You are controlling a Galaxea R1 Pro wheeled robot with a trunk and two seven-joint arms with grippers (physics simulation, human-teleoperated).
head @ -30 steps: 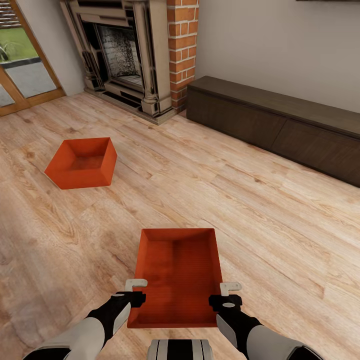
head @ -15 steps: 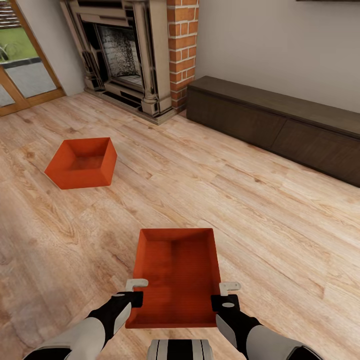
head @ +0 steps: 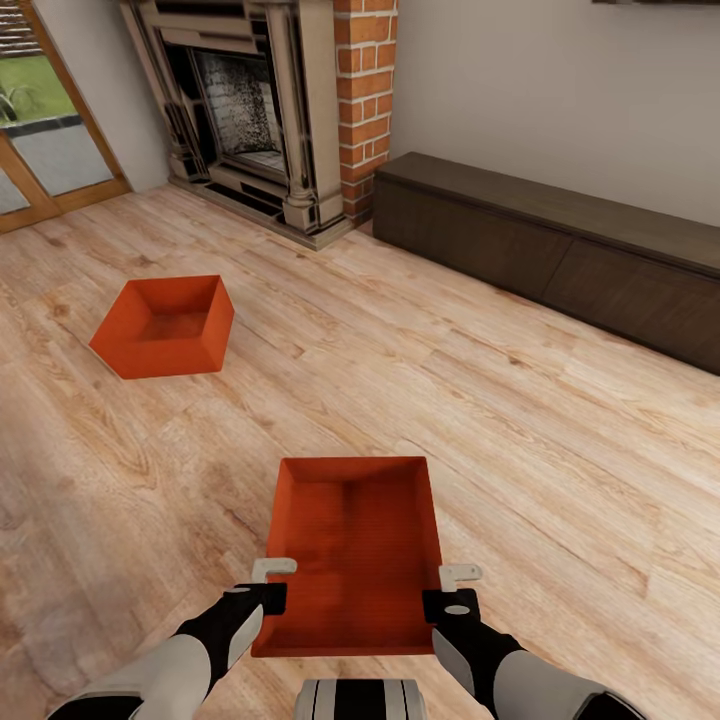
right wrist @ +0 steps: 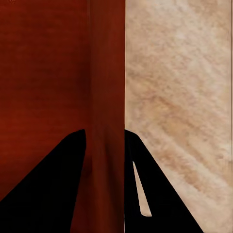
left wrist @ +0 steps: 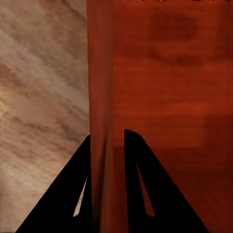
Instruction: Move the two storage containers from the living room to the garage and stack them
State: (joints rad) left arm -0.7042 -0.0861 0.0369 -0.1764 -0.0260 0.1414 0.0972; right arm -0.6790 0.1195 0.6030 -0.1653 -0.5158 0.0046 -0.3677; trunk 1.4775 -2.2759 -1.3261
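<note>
A: Near bin [head: 350, 545]?
B: Gripped from both sides, just ahead of the trunk. Left gripper [head: 264, 585] is clamped on its left wall, right gripper [head: 452, 590] on its right wall.
A: Confirmed by wrist views?
B: Yes. In the left wrist view the left gripper [left wrist: 108, 179] has one finger inside the bin [left wrist: 165, 73] and one outside, wall pinched between. Same is seen for the right gripper [right wrist: 104, 179] on the bin [right wrist: 48, 68].
A: On the floor [head: 560, 450] or lifted?
B: Cannot be told; wood planks are seen right beside the walls.
A: Second bin [head: 165, 325]?
B: Sat on the planks, well apart, ahead to the left.
A: Beyond that?
B: Fireplace [head: 250, 100], brick column [head: 365, 95], dark low cabinet [head: 560, 245] along the wall, glass door [head: 45, 130] at far left.
</note>
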